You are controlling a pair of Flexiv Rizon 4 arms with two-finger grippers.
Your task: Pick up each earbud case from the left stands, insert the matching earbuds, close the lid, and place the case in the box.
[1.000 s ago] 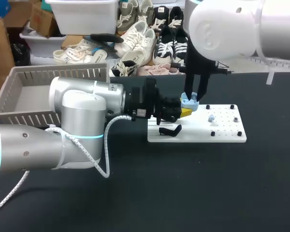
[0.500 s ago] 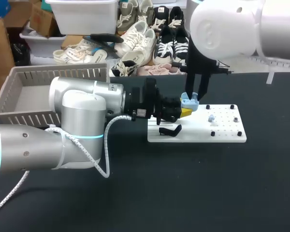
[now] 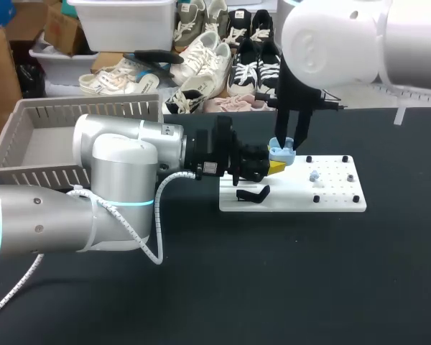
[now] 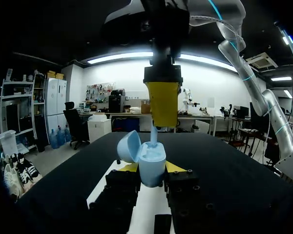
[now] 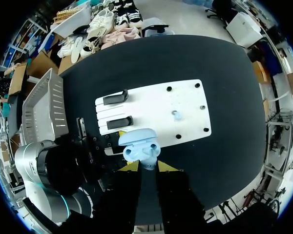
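Two pincers meet over the near edge of the white board [image 3: 294, 194], which lies flat on the dark desk [image 3: 273, 280]. The left pincer [image 4: 151, 168], reaching in level from the side, is clenched on the light blue earbud case [image 4: 153, 157]. Its yellow-tipped fingers [image 4: 129, 167] press the case's lower body from both sides and hold it upright just above the board's edge. The case's lid [image 4: 129, 146] stands hinged open and tipped back to one side.

The right pincer [image 4: 163, 103] hangs straight down over the open case. A pale blue earbud [image 4: 154, 134] pokes out below its yellow tips, and its lower end meets the case's open top. The pincer seems to be pinching this earbud, though from the left wrist the two tips read as a single yellow block. From the right wrist, the case sits just ahead of that pincer's own tips, which are drawn close together.

A second earbud [image 5: 176, 115] lies loose near the middle of the board, well apart from the case. Two black stands [image 5: 115, 97] sit side by side on the board's left part, both bare. The grey slatted box [image 3: 86, 109] rests on the desk behind the left arm, away from the board.
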